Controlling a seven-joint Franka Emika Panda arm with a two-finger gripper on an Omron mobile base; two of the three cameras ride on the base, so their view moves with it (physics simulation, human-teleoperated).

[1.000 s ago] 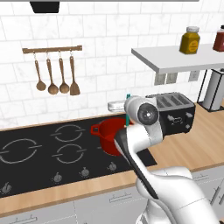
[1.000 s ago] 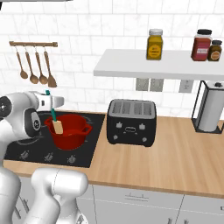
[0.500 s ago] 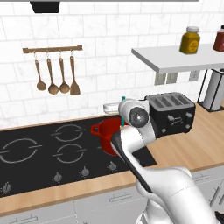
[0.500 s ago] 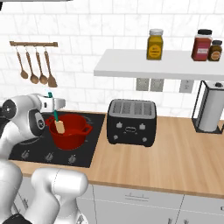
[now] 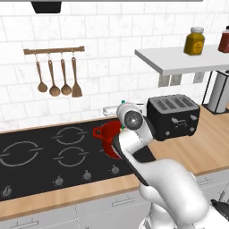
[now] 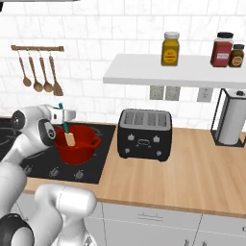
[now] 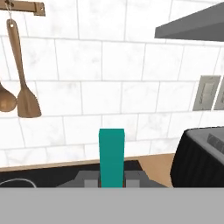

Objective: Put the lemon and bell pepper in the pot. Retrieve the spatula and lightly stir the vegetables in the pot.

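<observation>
Teal-handled spatula (image 6: 66, 132) upright (blade down) over red pot (image 6: 77, 146), gripper-clamped (image 6: 61, 116)

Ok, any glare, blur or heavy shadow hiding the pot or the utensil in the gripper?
Right base view: even light, sharp, no glare; the teal-handled spatula reads clearly over the red pot. Left base view: equally crisp, but the arm covers most of the pot. Hand view: sharp, flat light, the gripper shut on the teal handle.
</observation>
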